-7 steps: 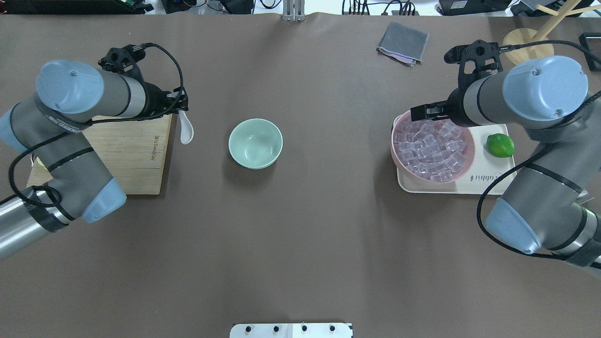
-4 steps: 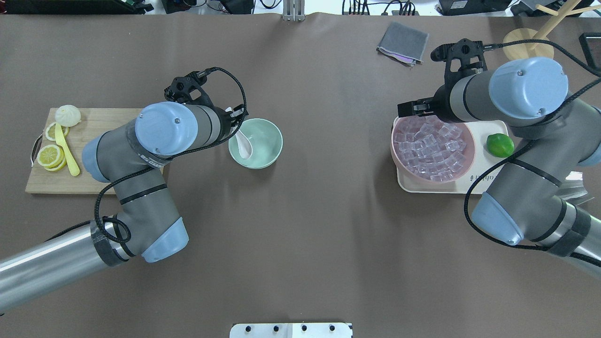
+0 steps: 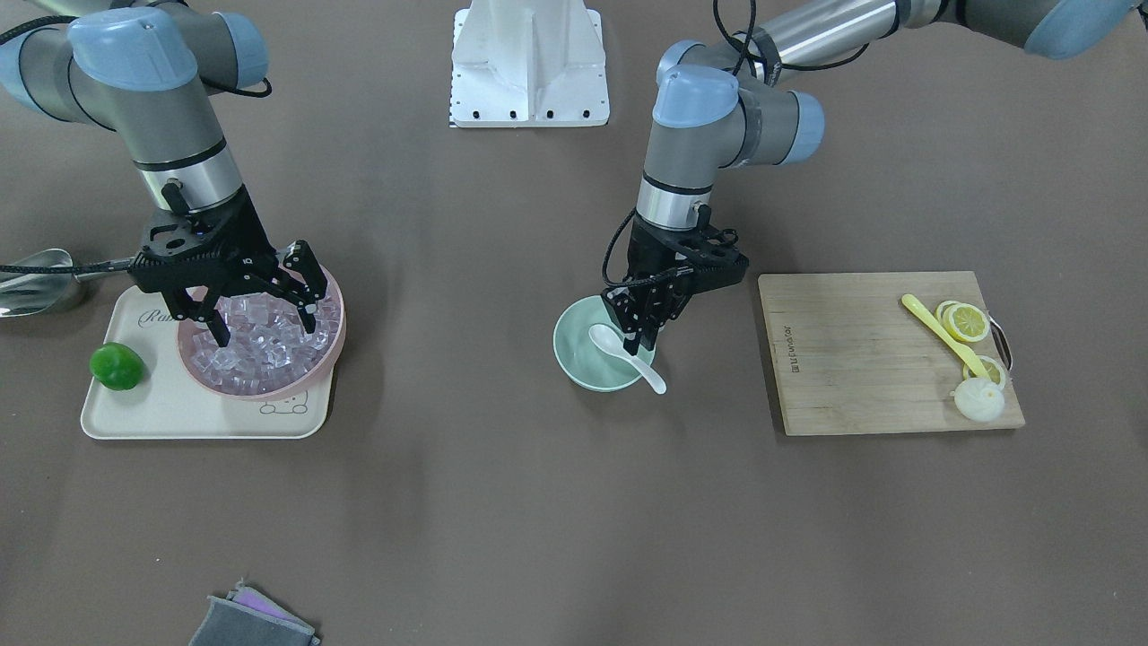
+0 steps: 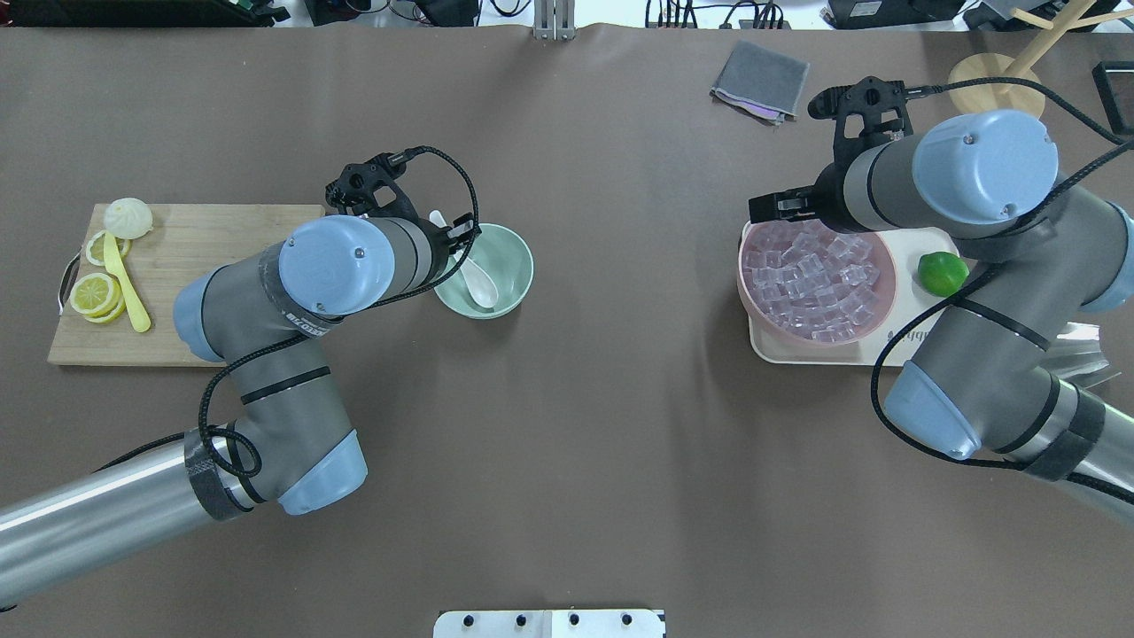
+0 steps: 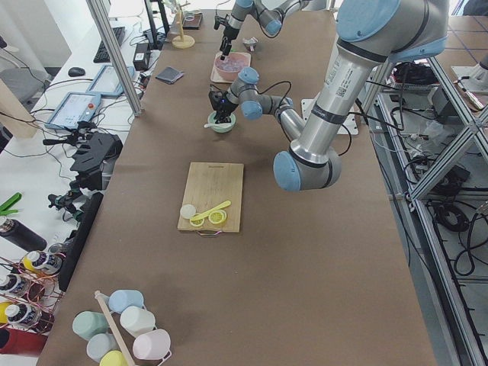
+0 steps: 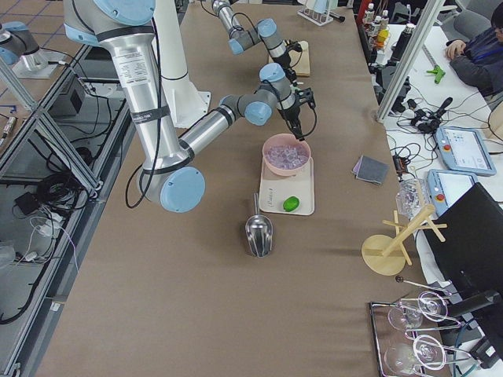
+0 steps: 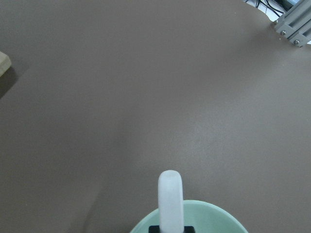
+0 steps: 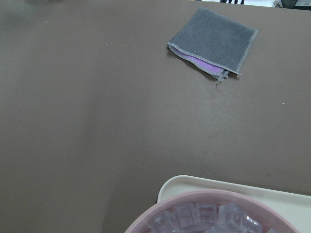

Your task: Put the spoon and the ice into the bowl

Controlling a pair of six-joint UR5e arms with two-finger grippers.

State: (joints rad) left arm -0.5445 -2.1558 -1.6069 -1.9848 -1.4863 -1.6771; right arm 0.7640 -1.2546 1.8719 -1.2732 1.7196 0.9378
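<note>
The white spoon (image 4: 481, 286) lies with its scoop inside the mint-green bowl (image 4: 512, 266) and its handle slanting up over the bowl's left rim. My left gripper (image 4: 454, 237) is starting to open around the handle; in the front view (image 3: 642, 339) its fingers are around it above the bowl (image 3: 578, 357). The left wrist view shows the handle (image 7: 170, 199) over the bowl's rim (image 7: 223, 213). Many clear ice cubes (image 4: 815, 282) fill a pink bowl (image 4: 742, 266). My right gripper (image 3: 265, 323) is open, fingers spread just above the ice, holding nothing.
The pink bowl and a lime (image 4: 943, 273) stand on a cream tray (image 4: 921, 344). A metal scoop (image 3: 36, 280) lies beside the tray. A folded grey cloth (image 4: 762, 80) lies at the far right. A wooden board (image 4: 177, 230) holds a yellow spoon (image 4: 124, 283), lemon slices and a bun.
My left arm has carried the spoon right from the board's edge to the green bowl and lowered its scoop inside. My right gripper has shifted slightly over the pink bowl.
</note>
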